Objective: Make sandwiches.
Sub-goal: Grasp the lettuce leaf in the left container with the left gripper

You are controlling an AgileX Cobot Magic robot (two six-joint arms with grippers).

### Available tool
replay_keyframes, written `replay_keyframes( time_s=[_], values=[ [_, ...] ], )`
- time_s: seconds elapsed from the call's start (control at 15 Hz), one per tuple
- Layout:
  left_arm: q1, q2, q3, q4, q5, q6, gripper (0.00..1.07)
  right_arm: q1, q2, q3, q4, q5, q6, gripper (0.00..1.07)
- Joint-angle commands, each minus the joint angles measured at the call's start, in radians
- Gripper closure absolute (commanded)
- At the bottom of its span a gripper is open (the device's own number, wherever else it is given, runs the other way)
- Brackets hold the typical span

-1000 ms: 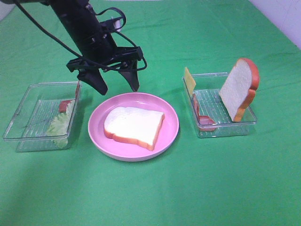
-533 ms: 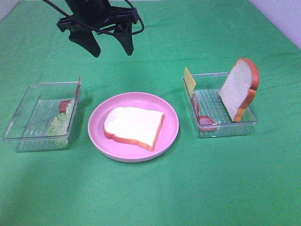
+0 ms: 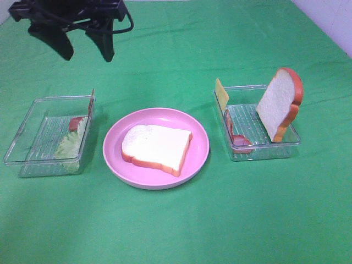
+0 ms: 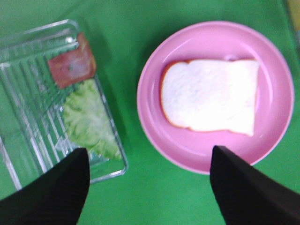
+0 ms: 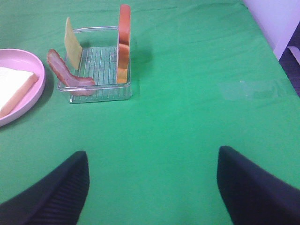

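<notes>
One white bread slice (image 3: 157, 147) lies flat on the round pink plate (image 3: 113, 157); nothing lies on it. A second bread slice (image 3: 280, 104) stands upright in the right clear tray (image 3: 264, 151), with a yellow cheese square (image 3: 221, 93) and a bacon strip (image 3: 236, 137). Pale green lettuce (image 3: 70, 146) and a reddish bacon piece (image 3: 76, 122) lie in the left clear tray (image 3: 27, 137). My left gripper (image 3: 85, 52) is open and empty, high over the far left. In the left wrist view (image 4: 149, 150) it looks down on lettuce (image 4: 89, 119) and bread (image 4: 211, 96). My right gripper (image 5: 152, 150) is open and empty.
A green cloth (image 3: 176, 231) covers the whole table. In the right wrist view the right tray (image 5: 101, 91) sits ahead of the gripper and the plate's rim (image 5: 40, 79) is beside the tray. A pale wall edge (image 3: 330, 16) shows at the far right.
My left gripper has lifted and drawn back from just behind the plate to the far left corner, still open and empty. Bread, trays and fillings have not moved.
</notes>
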Motion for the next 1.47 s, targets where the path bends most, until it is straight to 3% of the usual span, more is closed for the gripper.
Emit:
replay_keyframes(
  time_s=[0.07,0.27,0.4,0.8,0.93,1.47],
  values=[
    [-0.003,-0.058,0.126,0.055,0.078,-0.059,0.38,-0.006,-0.008,-0.003,-0.004,-0.012,-0.011,0.35],
    [-0.003,-0.054,0.268,0.103,0.054,-0.110,0.38,-0.006,-0.008,-0.003,-0.004,-0.012,-0.011,0.35],
    [-0.003,-0.021,0.308,0.111,0.006,-0.131,0.38,-0.006,-0.008,-0.003,-0.004,-0.012,-0.011,0.35],
    [-0.003,0.129,0.307,0.121,-0.135,-0.133,0.40,-0.006,-0.008,-0.003,-0.004,-0.012,-0.011,0.35],
    [-0.003,0.167,0.307,0.121,-0.209,-0.133,0.49,-0.006,-0.008,-0.003,-0.004,-0.012,-0.011,0.35],
    [-0.003,0.189,0.307,0.122,-0.297,-0.133,0.56,-0.006,-0.008,-0.003,-0.004,-0.012,-0.011,0.35]
  ],
)
